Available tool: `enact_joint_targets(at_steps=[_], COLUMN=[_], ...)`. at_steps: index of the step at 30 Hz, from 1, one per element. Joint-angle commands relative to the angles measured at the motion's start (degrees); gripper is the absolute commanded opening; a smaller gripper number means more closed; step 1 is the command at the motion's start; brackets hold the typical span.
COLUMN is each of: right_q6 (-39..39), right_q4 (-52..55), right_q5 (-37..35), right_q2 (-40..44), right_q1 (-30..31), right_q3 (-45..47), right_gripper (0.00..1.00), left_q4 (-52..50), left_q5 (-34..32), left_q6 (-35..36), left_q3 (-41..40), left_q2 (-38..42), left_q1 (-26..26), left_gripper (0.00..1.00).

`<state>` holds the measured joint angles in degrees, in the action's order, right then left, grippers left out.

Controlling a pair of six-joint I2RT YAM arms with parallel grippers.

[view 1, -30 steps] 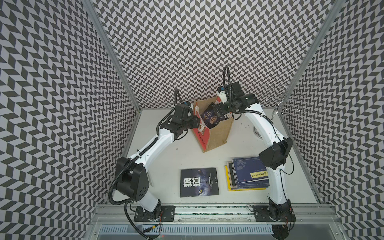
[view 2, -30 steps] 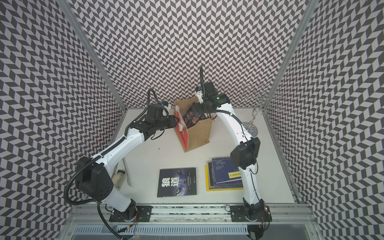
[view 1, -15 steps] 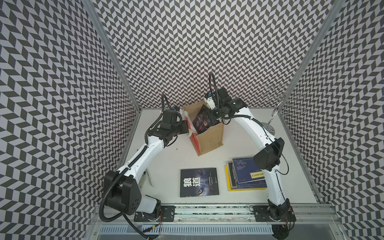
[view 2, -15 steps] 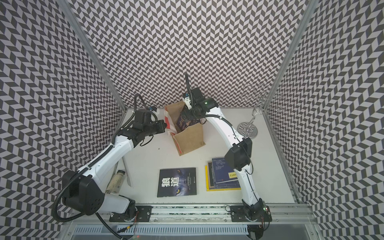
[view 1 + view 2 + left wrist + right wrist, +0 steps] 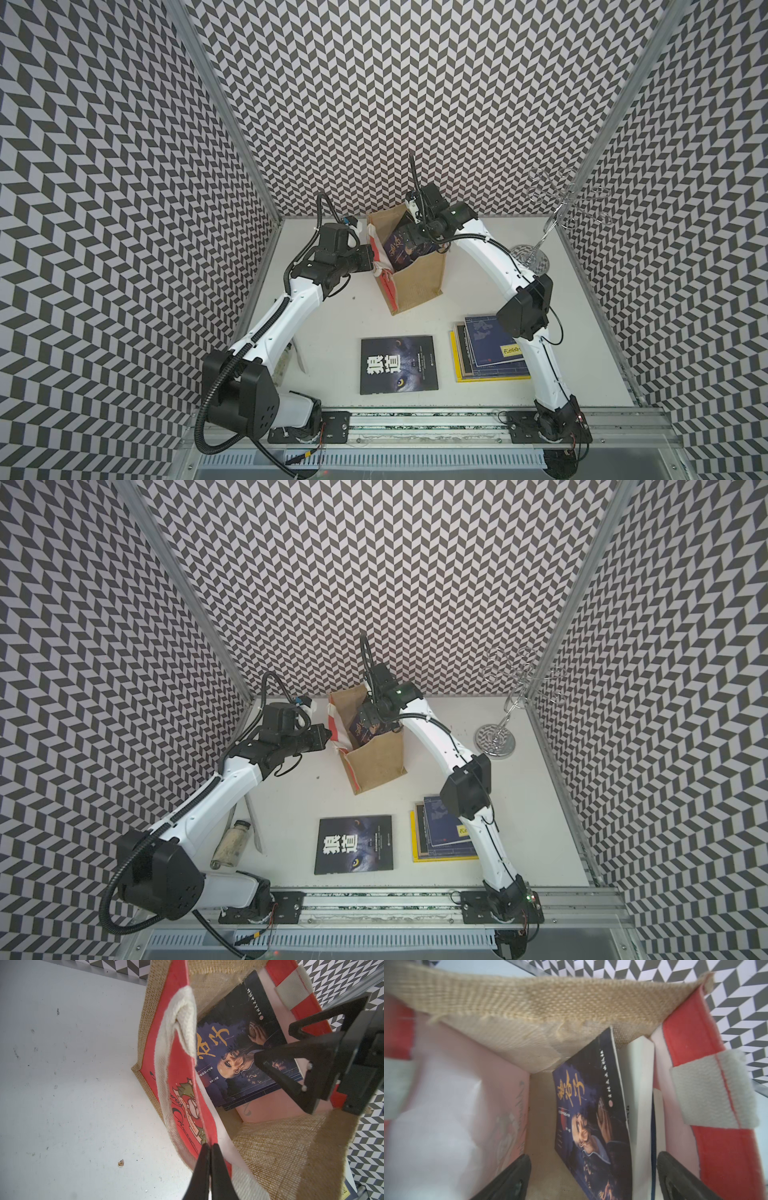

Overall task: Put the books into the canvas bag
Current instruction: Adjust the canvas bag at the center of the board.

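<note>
1. Tabletop (image 5: 340, 332): white, and we list everything below as standing or lying on it.

2. Canvas bag (image 5: 417, 276): jute tote with red faces, standing upright toward the back, mouth held open. We count at least two books inside it: a navy book with gold lettering (image 5: 239, 1043) leaning on edge against one red wall, and behind it the pale page edges of another (image 5: 641, 1084); the wrist view is blurred there, so a third may be hidden.

3. Wolf-eye book (image 5: 398, 370): black cover, flat at the front of the tabletop, well apart from the bag. Not yet packed.

4. Stack of books (image 5: 486, 353): navy covers over a yellow one, flat beside the wolf-eye book, partly hidden by the right arm. Not yet packed.

5. Left hand (image 5: 209, 1147): pinched tight on the red rim of the bag, keeping the mouth open.

6. Right hand (image 5: 593, 1159): spread wide inside the bag mouth, holding nothing; the navy book stands between its fingers without being gripped.

7. Progress, as we judge it: partly done; the flat books remain to be carried in.
</note>
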<state>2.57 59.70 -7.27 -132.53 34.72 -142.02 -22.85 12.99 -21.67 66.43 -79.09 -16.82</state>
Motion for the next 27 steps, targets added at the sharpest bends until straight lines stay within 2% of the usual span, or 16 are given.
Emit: enact_joint_targets(at_steps=[1, 3, 5, 7, 9, 13, 18, 25, 27], right_q6=[1.65, 1.56, 1.27, 1.09, 1.01, 0.35, -0.68, -1.18, -1.11], right_q4=[-1.75, -1.33, -0.62, -0.61, -1.41, -3.51, -6.33, -9.02, -9.34], right_q5=[-1.94, -0.62, 0.9, 2.96, 4.19, 5.61, 9.75, 13.61, 14.45], right_q2=[-1.27, -2.02, -3.04, -3.39, -2.95, -1.67, -0.28, 1.11, 1.31], right_q1=[0.32, 0.26, 0.26, 0.4, 0.63, 1.73, 3.37, 5.98, 7.12], right_q3=[-1.44, -2.03, -3.06, -3.41, -3.18, -2.99, -2.72, -2.78, -2.84], right_gripper=[0.95, 0.95, 0.89, 0.71, 0.57, 0.43, 0.15, 0.13, 0.16], left_q4=[0.35, 0.52, 0.7, 0.88, 1.05, 1.4, 1.75, 2.1, 2.19], left_q5=[0.67, 1.06, 1.33, 1.34, 1.52, 2.16, 2.86, 3.49, 3.72], left_q6=[1.1, 0.95, 0.84, 0.8, 0.75, 0.49, 0.26, 0.04, -0.15], left_q3=[-0.6, -0.6, -0.75, -0.94, -1.13, -1.26, -1.48, -1.55, -1.49], left_q2=[1.56, 1.63, 1.79, 1.98, 2.09, 1.97, 2.0, 1.86, 1.84], left_q1=[0.56, 0.73, 1.04, 1.28, 1.5, 2.01, 2.65, 3.46, 3.63], left_gripper=[0.06, 0.06, 0.06, 0.06, 0.06, 0.06, 0.06, 0.06, 0.07])
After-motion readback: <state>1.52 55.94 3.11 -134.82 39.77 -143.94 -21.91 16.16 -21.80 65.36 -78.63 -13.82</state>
